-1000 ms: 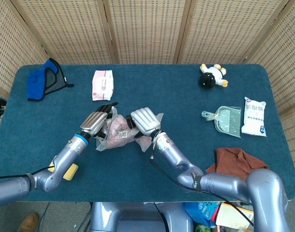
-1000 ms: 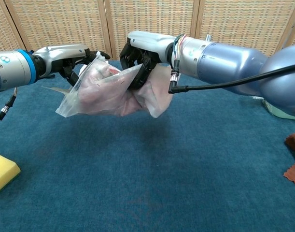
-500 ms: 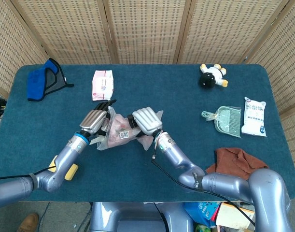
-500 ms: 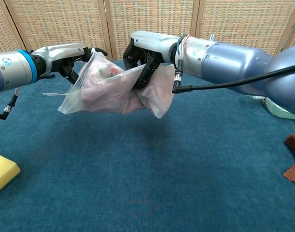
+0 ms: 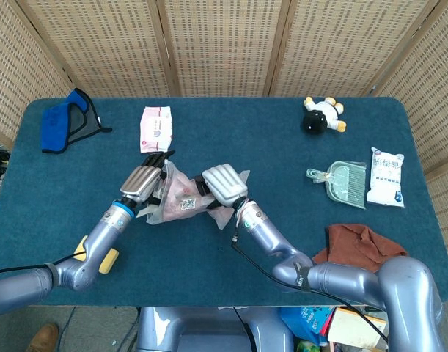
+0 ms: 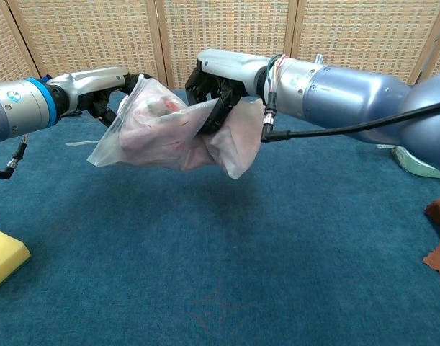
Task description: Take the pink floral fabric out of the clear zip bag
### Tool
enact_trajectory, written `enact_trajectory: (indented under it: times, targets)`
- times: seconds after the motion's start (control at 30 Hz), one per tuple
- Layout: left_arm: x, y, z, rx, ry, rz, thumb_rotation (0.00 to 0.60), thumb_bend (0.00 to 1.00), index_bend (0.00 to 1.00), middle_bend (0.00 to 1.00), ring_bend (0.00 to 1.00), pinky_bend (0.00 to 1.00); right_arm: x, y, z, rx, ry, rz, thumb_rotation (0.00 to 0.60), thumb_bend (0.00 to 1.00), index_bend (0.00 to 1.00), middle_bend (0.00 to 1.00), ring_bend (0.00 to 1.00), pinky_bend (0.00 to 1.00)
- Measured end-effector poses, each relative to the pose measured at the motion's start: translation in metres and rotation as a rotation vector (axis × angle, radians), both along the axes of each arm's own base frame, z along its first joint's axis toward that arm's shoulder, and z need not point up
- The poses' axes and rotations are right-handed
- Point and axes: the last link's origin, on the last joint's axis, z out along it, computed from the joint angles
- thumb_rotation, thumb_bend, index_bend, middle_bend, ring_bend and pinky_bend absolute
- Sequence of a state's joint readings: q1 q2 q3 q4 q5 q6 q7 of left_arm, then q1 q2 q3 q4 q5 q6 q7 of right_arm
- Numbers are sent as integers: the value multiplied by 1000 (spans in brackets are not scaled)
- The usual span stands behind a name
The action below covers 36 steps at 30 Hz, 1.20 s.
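Gripping the clear zip bag (image 6: 151, 126) (airborne): left hand (image 6: 108, 85), right hand (image 6: 214, 85).

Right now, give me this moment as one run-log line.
left hand: grips clear zip bag | right hand: grips bag's other end | pink floral fabric: inside | bag: off table

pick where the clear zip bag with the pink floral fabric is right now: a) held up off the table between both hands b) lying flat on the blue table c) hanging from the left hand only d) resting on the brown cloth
a: in the chest view the clear zip bag, pink floral fabric inside, hangs above the blue table, gripped by the left hand and the right hand.
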State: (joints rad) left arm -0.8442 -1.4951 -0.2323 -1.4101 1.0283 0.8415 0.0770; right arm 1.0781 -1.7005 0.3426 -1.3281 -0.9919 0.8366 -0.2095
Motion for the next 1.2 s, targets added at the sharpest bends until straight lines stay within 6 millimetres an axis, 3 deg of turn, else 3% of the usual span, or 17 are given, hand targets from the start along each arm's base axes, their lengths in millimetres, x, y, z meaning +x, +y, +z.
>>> enact_trajectory:
  times: [0.17, 0.23, 0.3, 0.33, 0.37, 0.43, 0.73, 0.9, 1.2]
  targets:
    - [-2, 2, 1, 9, 7, 4, 600, 913, 745, 0, 0, 0, -4, 0, -1, 2, 13, -2, 600, 826, 623, 557, 649, 703]
    - [-4, 3, 1, 12, 6, 9, 600, 914, 745, 0, 0, 0, -6, 0, -2, 8, 18, -4, 600, 623, 452, 382, 508, 566]
    - [-5, 3, 1, 12, 5, 14, 600, 914, 745, 0, 0, 0, -7, 0, -3, 21, 25, -6, 600, 209, 152, 110, 180, 263]
    - [-5, 4, 1, 12, 4, 17, 600, 914, 745, 0, 0, 0, -8, 1, -4, 30, 31, -6, 600, 65, 50, 23, 50, 121]
    - [-6, 4, 0, 10, 0, 22, 600, 914, 745, 0, 0, 0, -10, 1, -5, 39, 40, -6, 600, 21, 17, 2, 9, 61]
    - [-6, 5, -2, 3, -10, 34, 600, 914, 745, 0, 0, 0, -13, 1, -6, 70, 63, -9, 600, 0, 0, 0, 0, 0]
    - [-6, 19, -14, -26, -33, 88, 600, 913, 745, 0, 0, 0, -29, 1, 21, 87, 110, -41, 600, 0, 0, 0, 0, 0]
    - [-1, 24, -12, -22, -50, 88, 600, 914, 745, 0, 0, 0, -52, 7, 43, 30, 123, -39, 600, 0, 7, 0, 0, 0]
    - [12, 30, -2, -8, -99, 92, 600, 914, 745, 0, 0, 0, -103, 32, 67, -31, 239, 88, 600, 11, 147, 0, 0, 0]
